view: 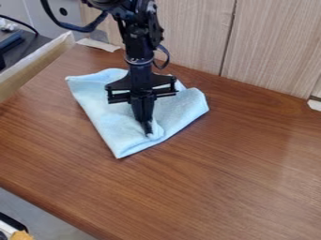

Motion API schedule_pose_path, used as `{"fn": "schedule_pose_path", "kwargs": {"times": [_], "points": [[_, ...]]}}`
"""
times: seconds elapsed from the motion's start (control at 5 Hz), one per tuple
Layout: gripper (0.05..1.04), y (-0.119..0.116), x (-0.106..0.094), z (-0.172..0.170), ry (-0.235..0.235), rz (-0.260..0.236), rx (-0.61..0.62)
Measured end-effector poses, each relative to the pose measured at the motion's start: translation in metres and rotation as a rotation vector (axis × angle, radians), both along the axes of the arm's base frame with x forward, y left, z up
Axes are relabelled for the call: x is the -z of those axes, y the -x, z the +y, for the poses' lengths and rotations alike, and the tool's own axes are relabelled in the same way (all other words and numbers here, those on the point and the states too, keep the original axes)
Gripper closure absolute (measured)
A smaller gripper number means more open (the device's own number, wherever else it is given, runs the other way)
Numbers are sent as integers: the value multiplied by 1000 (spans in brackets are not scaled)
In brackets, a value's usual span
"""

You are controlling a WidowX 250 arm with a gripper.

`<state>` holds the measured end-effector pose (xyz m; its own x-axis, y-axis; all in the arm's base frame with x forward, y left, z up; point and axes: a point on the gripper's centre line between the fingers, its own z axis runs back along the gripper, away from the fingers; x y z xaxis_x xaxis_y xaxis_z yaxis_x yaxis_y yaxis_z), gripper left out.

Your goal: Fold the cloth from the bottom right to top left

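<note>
Though soft and puckered, pale-blue cloth (111,121) in the grip of a black tool (149,133).

We see a fairly bright scene under soft, diffuse light, though we cannot tell exactly where it comes from. A pale, hazy sheen lies over the right side of the table (270,154). We find a faint, soft-edged shadow along the lower right edge of the cloth (110,122), and gentle shading in its folds. The wall (194,33) looks evenly lit, while the arm (141,47) sinks into near-black, with small dull highlights.
</note>
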<state>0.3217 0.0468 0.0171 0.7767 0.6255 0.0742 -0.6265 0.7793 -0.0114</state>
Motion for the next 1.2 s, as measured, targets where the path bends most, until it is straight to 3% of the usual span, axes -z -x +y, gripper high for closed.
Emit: {"fn": "schedule_pose_path", "kwargs": {"times": [0.2,0.6,0.8,1.2], "points": [[847,-2,-2,2,-11,4,-9],[273,1,1,1,-7,7,4],[78,4,-1,3,-23,24,7],[83,5,-19,2,12,-1,19]]}}
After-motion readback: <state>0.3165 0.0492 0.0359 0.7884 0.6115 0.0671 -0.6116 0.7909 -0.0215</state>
